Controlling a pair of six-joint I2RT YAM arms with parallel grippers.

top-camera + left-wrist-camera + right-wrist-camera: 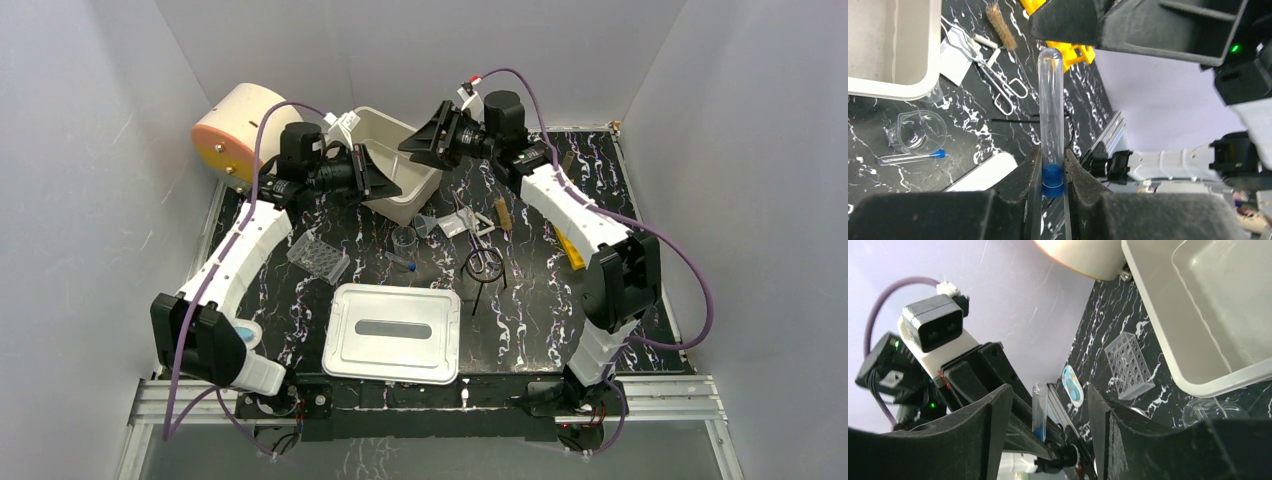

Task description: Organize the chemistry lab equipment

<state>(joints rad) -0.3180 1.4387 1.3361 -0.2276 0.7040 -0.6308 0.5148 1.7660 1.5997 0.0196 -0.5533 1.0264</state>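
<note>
Clamping the left jaws on the capped end of a blue-capped vial, with the glass body projecting out over the bench. Presenting the right jaws spread apart, gripping nothing, close to the vial's rounded tip and facing it. Positioning both sets of jaws in the air near the cream tub.

Judging progress as early: finding no equipment in the parts of the tub interior on view. Counting as outstanding, all lying loose on the bench:
- clear beaker, with a second vial just beside it;
- metal scissors and tan-bristled brush;
- black ring stand;
- clear tube rack, carrying no tubes as far as visible.

Noting the grey lid lying flat near the arm bases, apart from the tub.
</note>
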